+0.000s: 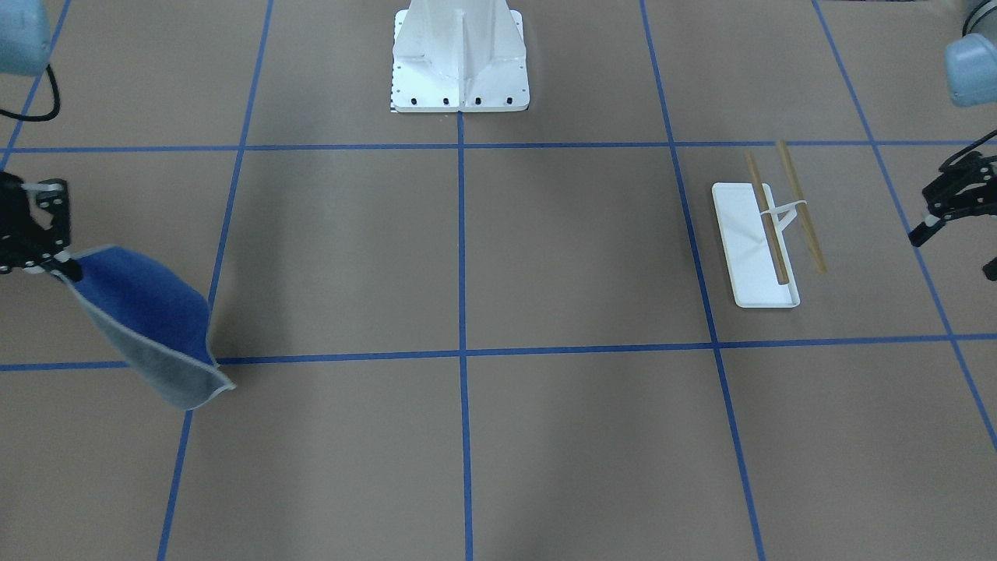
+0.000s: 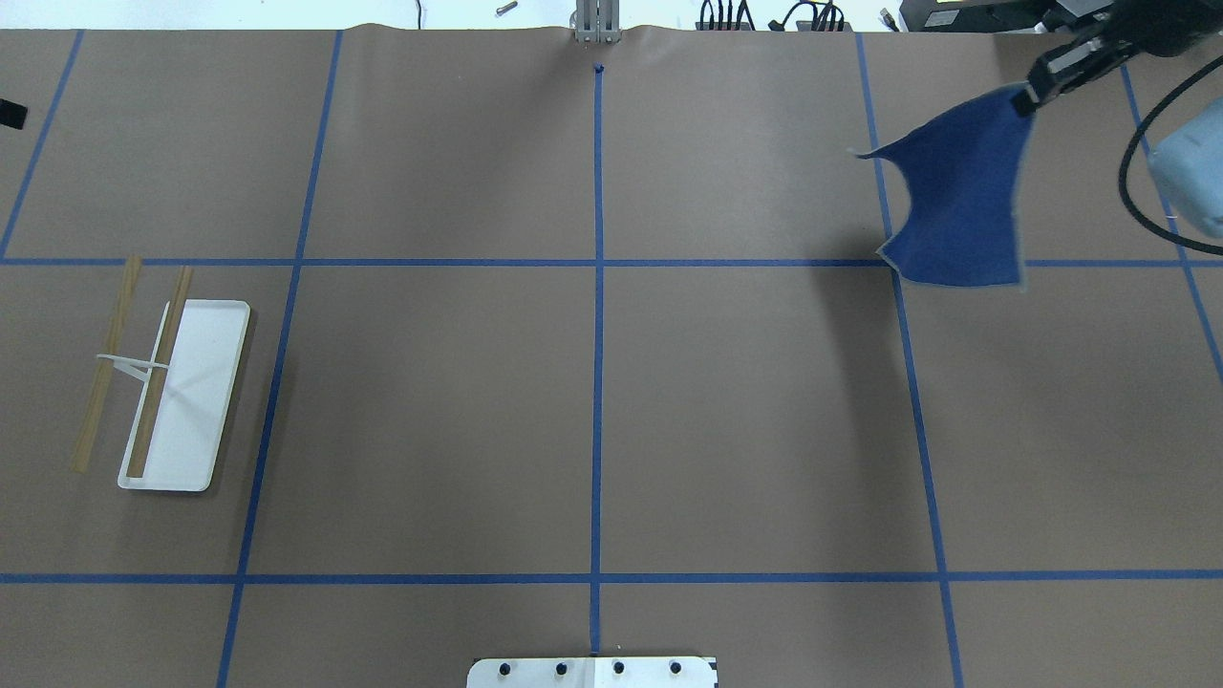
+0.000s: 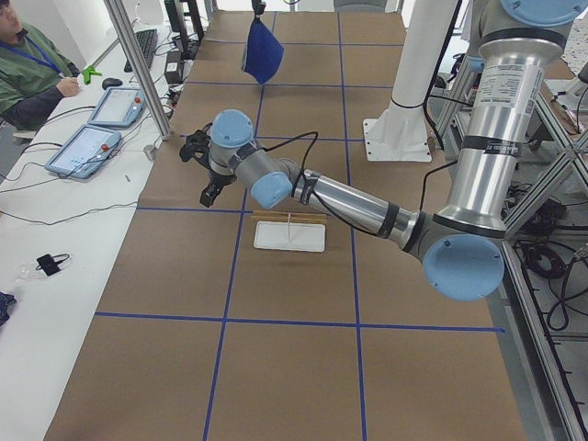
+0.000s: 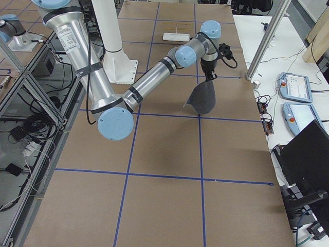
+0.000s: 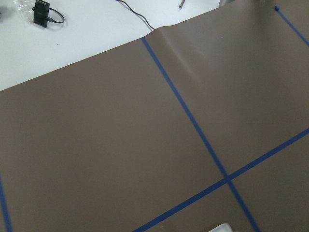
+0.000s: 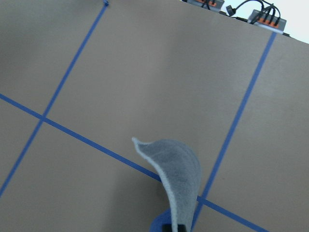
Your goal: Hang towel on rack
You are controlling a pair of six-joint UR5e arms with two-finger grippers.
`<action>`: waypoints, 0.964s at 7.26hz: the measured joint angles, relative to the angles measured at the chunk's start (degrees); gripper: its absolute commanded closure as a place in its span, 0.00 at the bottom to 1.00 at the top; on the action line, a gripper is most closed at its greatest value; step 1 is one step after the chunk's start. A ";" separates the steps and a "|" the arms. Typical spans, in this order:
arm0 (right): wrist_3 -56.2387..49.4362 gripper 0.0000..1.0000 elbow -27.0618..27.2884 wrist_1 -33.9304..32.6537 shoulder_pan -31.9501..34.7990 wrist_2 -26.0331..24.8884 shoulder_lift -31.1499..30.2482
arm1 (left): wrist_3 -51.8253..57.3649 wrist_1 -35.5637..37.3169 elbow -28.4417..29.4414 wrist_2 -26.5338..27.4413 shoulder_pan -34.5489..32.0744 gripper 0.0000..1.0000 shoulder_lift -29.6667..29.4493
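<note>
My right gripper point(image 1: 56, 265) is shut on one corner of the towel point(image 1: 144, 315) and holds it up in the air. The towel hangs down freely, royal blue on one face and grey on the other. It also shows in the overhead view point(image 2: 960, 205) at the far right and from above in the right wrist view point(image 6: 178, 174). The rack point(image 1: 759, 241) stands on the other side of the table, with a white base and two wood rods. In the overhead view the rack point(image 2: 186, 392) is at the left. My left gripper point(image 1: 954, 251) is open and empty beside the rack.
The large white bolted pedestal point(image 1: 459, 62) stands at the robot's side of the table. Blue tape lines cross the brown table. An operator point(image 3: 28, 73) sits beyond the far edge with control tablets point(image 3: 92, 129) and cables.
</note>
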 measured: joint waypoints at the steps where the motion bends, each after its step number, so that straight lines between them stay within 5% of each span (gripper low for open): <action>1: 5.61 1.00 2.49 -0.04 -3.67 -3.42 1.81 | -14.23 -2.53 0.15 -0.01 2.64 0.02 -1.84; 4: 11.54 1.00 8.25 -0.09 -14.17 -16.65 6.10 | -62.00 -7.35 0.86 6.01 15.63 0.02 -12.59; 7: 14.54 1.00 9.26 -0.11 -23.42 -28.67 12.88 | -84.01 -7.53 1.01 19.01 27.94 0.02 -21.04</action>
